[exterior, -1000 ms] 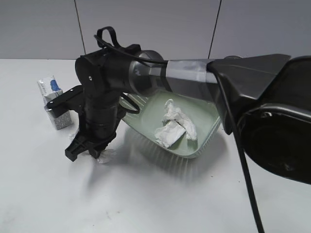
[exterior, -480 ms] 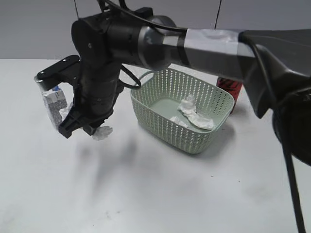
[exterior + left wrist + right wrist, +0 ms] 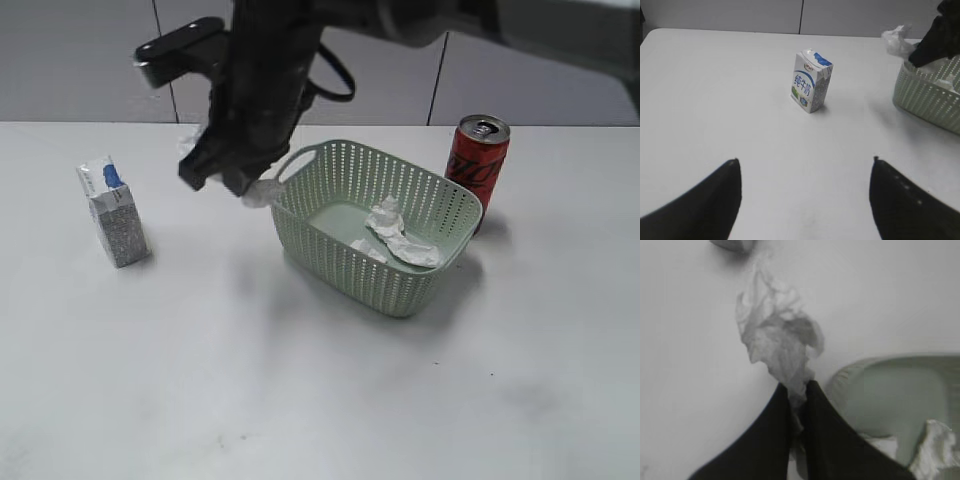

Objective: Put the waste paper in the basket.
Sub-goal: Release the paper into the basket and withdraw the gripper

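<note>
My right gripper (image 3: pixel 228 180) is shut on a crumpled white paper wad (image 3: pixel 256 193) and holds it in the air just left of the pale green basket (image 3: pixel 330 262). In the right wrist view the wad (image 3: pixel 777 337) hangs from the closed fingertips, with the basket (image 3: pixel 875 390) below right. Crumpled paper (image 3: pixel 398 238) lies inside the basket. In the left wrist view my left gripper (image 3: pixel 805 167) is open and empty above bare table; the held wad (image 3: pixel 896 39) and basket (image 3: pixel 927 97) show at the far right.
A white-grey carton with a blue mark (image 3: pixel 115 213) stands at the left; it also shows in the left wrist view (image 3: pixel 811 81). A red can (image 3: pixel 478 168) stands behind the basket on the right. The table top (image 3: pixel 250 390) is white.
My right arm lifted the paper wad off the table at the left and carried it up and right to the basket's left rim. The tilted basket settled flat.
</note>
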You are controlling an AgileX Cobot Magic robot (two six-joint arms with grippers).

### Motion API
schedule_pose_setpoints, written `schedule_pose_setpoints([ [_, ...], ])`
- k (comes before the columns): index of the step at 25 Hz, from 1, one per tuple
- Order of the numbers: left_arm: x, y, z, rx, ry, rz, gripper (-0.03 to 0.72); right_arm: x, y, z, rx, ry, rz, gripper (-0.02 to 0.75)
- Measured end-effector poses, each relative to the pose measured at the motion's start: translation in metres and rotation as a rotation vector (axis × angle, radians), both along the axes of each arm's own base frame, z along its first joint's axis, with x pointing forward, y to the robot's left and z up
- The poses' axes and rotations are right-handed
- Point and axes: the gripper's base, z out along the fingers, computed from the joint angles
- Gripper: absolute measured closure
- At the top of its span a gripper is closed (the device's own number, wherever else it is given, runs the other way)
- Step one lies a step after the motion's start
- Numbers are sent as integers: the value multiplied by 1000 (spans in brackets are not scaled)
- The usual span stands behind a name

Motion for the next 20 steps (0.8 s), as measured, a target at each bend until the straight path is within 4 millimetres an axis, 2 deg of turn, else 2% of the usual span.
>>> schedule_pose_setpoints([
  [7, 0, 0, 0, 0, 0, 0, 97, 38, -59, 36, 11, -16, -140, 709],
  [12, 0, 0, 0, 0, 0, 0, 97, 48, -96, 47, -7, -11, -212, 710],
  [15, 0, 0, 0, 0, 0, 0, 97, 46, -105, 37, -52, 24, -224, 710],
  [20, 0, 0, 0, 0, 0, 0, 97, 41, -116, 7, -159, 59, -236, 693],
])
